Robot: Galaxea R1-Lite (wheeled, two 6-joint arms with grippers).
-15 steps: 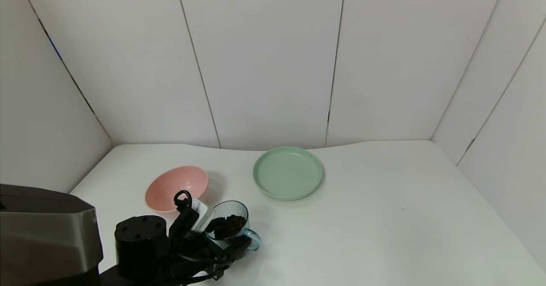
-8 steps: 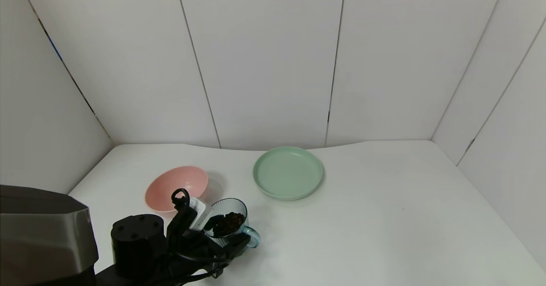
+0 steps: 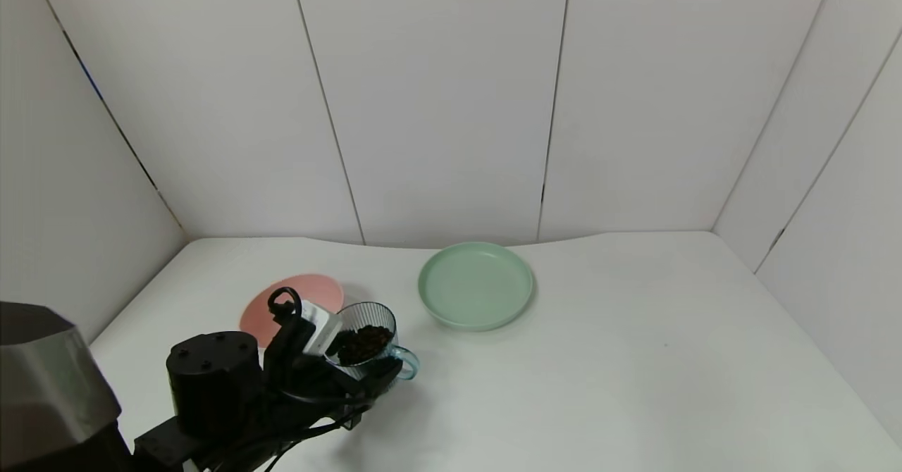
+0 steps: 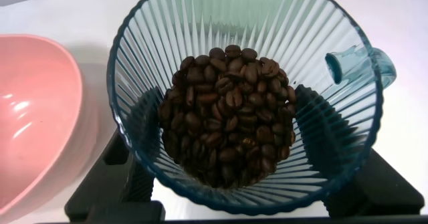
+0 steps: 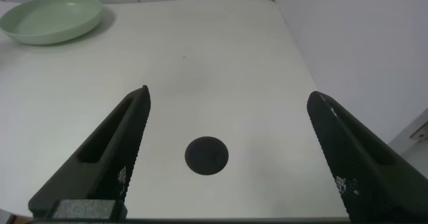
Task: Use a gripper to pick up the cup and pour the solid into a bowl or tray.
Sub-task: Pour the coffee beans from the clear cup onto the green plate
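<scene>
My left gripper (image 3: 352, 370) is shut on the ribbed blue-grey cup (image 3: 363, 331) and holds it lifted above the table at the front left, its small blue handle pointing right. The cup is upright and holds the dark brown beans (image 3: 359, 342). In the left wrist view the cup (image 4: 321, 43) fills the frame with the beans (image 4: 227, 117) heaped inside, and the black fingers (image 4: 321, 127) press its two sides. The pale green plate (image 3: 476, 285) sits empty further back and to the right. My right gripper (image 5: 227, 124) is open and empty over bare table at the right, out of the head view.
A pink bowl (image 3: 310, 290) lies just behind the left gripper, also at the edge of the left wrist view (image 4: 33, 117). A round dark spot (image 5: 206, 155) marks the table under the right gripper. The green plate shows far off in the right wrist view (image 5: 50, 20). White walls enclose the table.
My left gripper has risen and shifted left and back with the cup, which now stands clear of the table. The plate and pink bowl have not moved.
</scene>
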